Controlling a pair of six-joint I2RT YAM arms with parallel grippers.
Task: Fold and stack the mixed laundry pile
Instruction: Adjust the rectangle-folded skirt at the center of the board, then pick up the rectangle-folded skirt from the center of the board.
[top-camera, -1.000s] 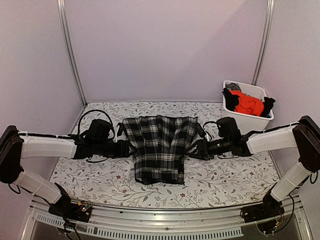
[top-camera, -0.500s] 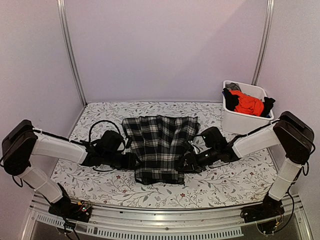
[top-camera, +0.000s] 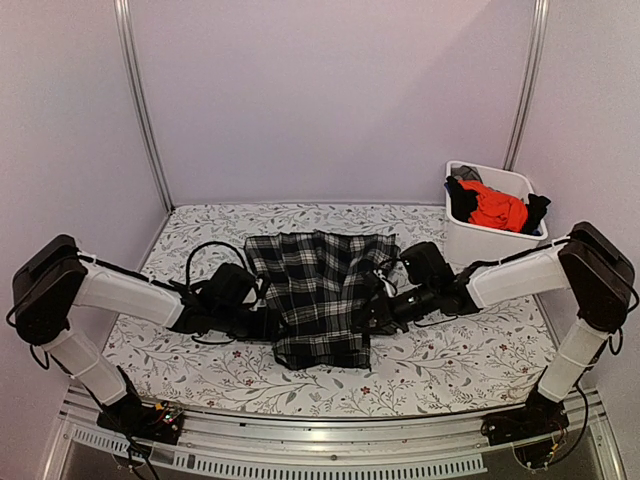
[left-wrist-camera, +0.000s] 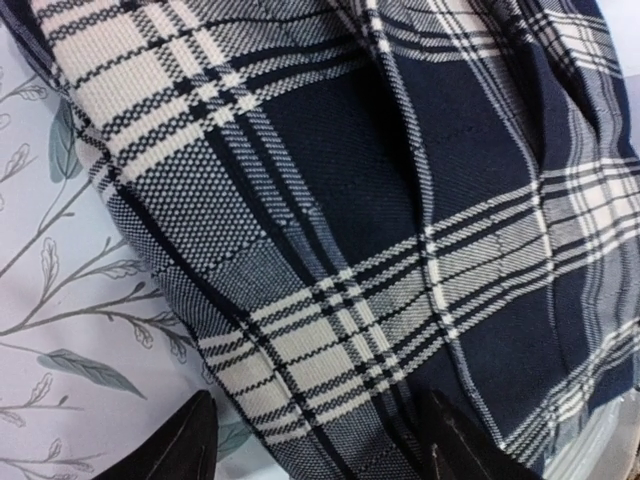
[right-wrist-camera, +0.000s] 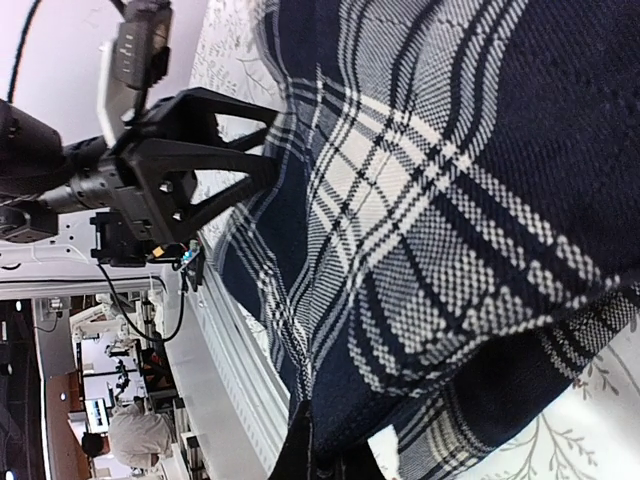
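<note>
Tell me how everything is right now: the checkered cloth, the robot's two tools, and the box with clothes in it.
Black-and-white plaid cloth garment: lying spread out between the tools.
Left tool: open, at the plaid's left edge.
Right tool: shut on the plaid's right edge.
White rectangular plastic bin: upright, holding clothes.
Bright orange-red cloth garment: crumpled in the bin.
Dark cloth garments: crumpled in the bin.

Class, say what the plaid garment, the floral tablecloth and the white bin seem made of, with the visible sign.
The plaid garment looks like matte woven cloth, perhaps cotton: single threads show in the checks. The floral tablecloth is a smooth printed sheet, fabric or vinyl, unclear: no weave shows. The white bin is likely moulded plastic: rigid, even walls.
</note>
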